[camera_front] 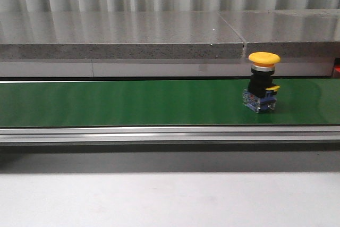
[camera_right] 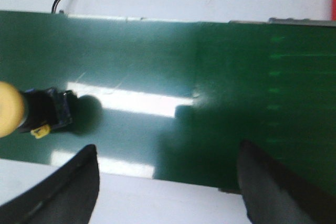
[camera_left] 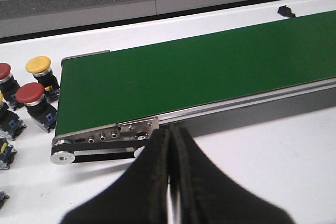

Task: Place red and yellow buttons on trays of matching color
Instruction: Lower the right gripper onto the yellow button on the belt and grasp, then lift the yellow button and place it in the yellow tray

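Note:
A yellow button [camera_front: 263, 82] with a black body and blue base stands upright on the green conveyor belt [camera_front: 133, 102], toward its right end. The right wrist view shows that yellow button [camera_right: 21, 113] at the picture's edge, off to one side of my open right gripper [camera_right: 167, 174], which hovers over the belt's near edge with nothing between its fingers. My left gripper [camera_left: 170, 145] is shut and empty, above the white table beside the belt's end roller. Beyond that end stand two red buttons [camera_left: 30, 98] and another yellow button [camera_left: 40, 68]. Only the edge of a red tray is in view, behind the belt at the right.
An aluminium rail [camera_front: 170, 134] runs along the belt's front edge. A grey stone ledge [camera_front: 122, 35] rises behind the belt. More button bodies [camera_left: 5, 150] lie at the left wrist picture's edge. A small black part [camera_left: 286, 11] sits on the white table past the belt.

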`<control>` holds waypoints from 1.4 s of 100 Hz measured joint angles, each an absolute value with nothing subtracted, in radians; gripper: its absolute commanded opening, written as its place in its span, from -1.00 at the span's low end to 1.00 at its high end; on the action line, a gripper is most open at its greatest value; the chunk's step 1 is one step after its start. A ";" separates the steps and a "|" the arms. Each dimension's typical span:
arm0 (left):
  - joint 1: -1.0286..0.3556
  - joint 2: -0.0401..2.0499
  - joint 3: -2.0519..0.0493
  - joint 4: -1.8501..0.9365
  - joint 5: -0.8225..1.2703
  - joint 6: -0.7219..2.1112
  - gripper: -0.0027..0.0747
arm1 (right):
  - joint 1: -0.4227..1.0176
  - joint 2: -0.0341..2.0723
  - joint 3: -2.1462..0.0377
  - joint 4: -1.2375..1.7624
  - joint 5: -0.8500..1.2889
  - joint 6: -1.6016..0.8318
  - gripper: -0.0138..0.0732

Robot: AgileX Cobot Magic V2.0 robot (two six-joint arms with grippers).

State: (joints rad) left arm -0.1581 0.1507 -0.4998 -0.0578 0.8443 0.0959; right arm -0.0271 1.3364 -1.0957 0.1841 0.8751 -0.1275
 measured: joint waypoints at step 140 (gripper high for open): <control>-0.158 0.151 -0.500 -0.058 0.844 0.096 -0.98 | 0.206 1.562 -1.093 0.167 0.702 -0.169 -0.23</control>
State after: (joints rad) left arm -0.1581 0.1507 -0.4998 -0.0578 0.8443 0.0959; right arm 0.2059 1.5622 -1.0934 0.1665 0.7025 -0.1693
